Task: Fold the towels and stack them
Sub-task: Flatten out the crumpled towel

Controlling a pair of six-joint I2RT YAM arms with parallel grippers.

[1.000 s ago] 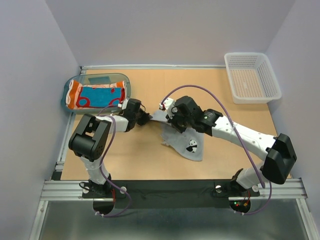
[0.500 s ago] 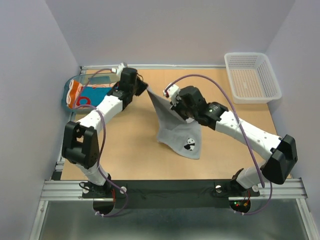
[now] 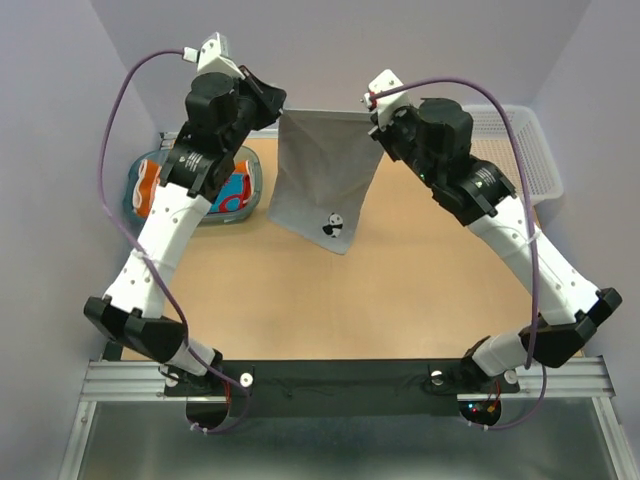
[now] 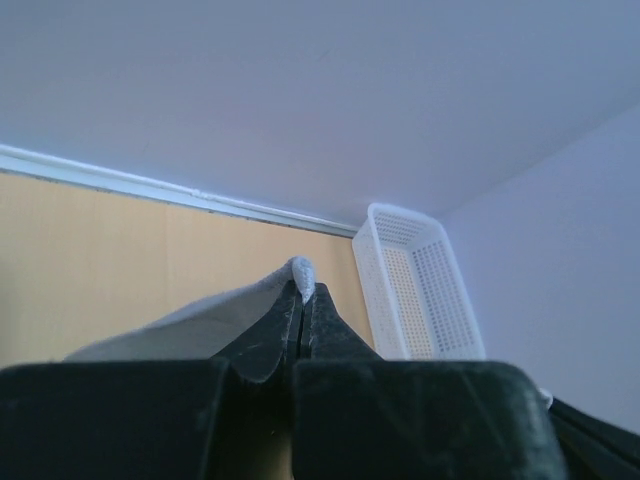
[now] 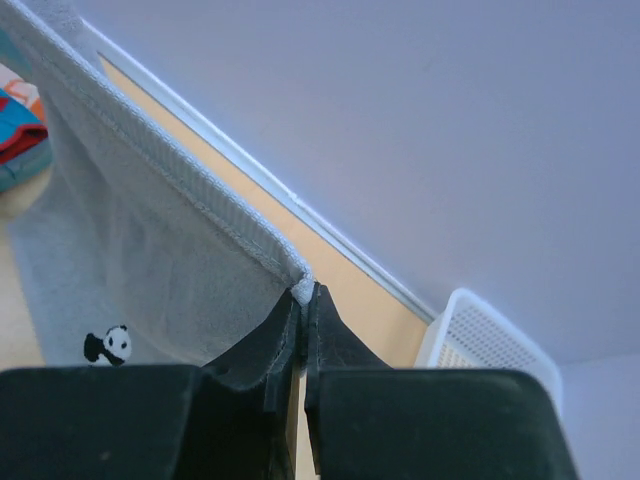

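At the left, the translucent teal tray [image 3: 130,203] holds an orange towel [image 3: 148,187] and a red-and-blue towel [image 3: 233,192]. Beside it, the left gripper [image 3: 281,108] and right gripper [image 3: 371,113], each pinched tight on a top corner, hold the grey panda towel [image 3: 325,165] spread in the air over the tan table [image 3: 400,290]. The white mesh basket [image 3: 537,150] sits at the far right corner, against pale lilac walls [image 3: 400,50].

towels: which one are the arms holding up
The light grey panda-print cloth towel, pinched at its top corners by the left fingers and right fingers; the other towels lie in the translucent teal plastic tray.
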